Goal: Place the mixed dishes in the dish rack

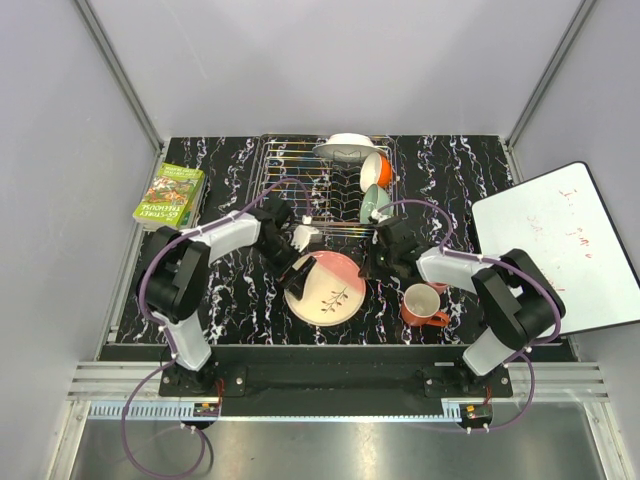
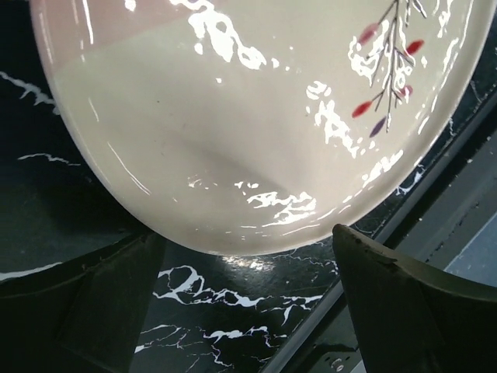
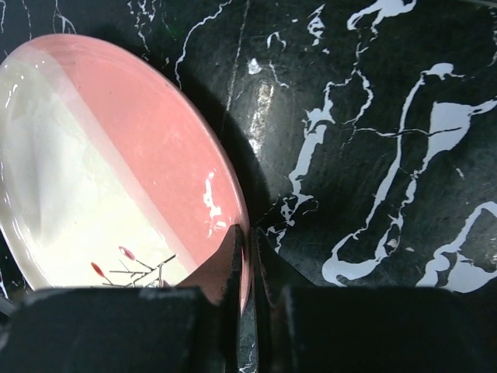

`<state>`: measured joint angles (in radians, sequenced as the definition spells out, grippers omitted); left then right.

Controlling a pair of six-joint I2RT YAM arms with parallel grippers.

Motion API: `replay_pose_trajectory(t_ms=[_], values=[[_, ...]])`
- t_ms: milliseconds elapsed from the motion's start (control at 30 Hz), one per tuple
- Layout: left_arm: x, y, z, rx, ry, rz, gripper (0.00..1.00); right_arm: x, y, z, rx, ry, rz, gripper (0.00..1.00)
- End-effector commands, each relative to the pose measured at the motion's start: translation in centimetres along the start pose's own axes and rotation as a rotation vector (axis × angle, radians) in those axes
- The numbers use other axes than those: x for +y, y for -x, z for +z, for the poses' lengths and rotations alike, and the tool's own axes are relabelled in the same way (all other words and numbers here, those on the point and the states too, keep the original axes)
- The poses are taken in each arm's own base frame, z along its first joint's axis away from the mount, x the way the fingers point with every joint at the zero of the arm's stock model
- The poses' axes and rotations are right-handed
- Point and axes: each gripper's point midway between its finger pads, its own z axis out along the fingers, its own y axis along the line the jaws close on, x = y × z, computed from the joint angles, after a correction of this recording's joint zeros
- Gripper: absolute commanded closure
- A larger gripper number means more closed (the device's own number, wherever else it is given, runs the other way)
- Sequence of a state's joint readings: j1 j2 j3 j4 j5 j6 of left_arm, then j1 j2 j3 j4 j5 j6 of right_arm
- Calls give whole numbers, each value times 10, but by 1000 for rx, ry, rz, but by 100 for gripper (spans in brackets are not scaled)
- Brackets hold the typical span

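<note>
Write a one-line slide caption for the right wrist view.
Right arm's fingers pinch the rim of the pink-and-cream twig-motif plate against the black marbled table.

Bright overhead light — white glare on the glossy plate

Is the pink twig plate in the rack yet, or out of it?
Out. The plate is in front of the rack, not among its wires, and the jaws of the right gripper pinch its rim.
</note>
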<state>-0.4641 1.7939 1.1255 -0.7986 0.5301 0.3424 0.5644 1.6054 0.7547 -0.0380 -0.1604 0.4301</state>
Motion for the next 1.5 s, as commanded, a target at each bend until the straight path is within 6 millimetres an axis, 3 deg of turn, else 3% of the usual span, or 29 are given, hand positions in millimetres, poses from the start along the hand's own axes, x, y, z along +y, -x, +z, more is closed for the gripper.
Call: replay_pose_trajectory(t_ms=[0, 233, 333, 533, 800, 1467], values=[[40, -34, 12, 109, 196, -58, 1, 12, -12, 2, 49, 29, -21, 92], [54, -40, -3, 114, 312, -65, 1, 12, -18, 2, 53, 21, -37, 92], [55, -51, -3, 155, 317, -66, 1, 10, -21, 3, 58, 12, -44, 92], [51, -48, -2, 161, 269, -97, 1, 8, -20, 4, 53, -1, -54, 92], [75, -47, -14, 106, 271, -241, 1, 4, -19, 0, 30, -28, -68, 92], [76, -47, -16, 99, 251, -257, 1, 3, -16, 0, -10, -54, -90, 92]])
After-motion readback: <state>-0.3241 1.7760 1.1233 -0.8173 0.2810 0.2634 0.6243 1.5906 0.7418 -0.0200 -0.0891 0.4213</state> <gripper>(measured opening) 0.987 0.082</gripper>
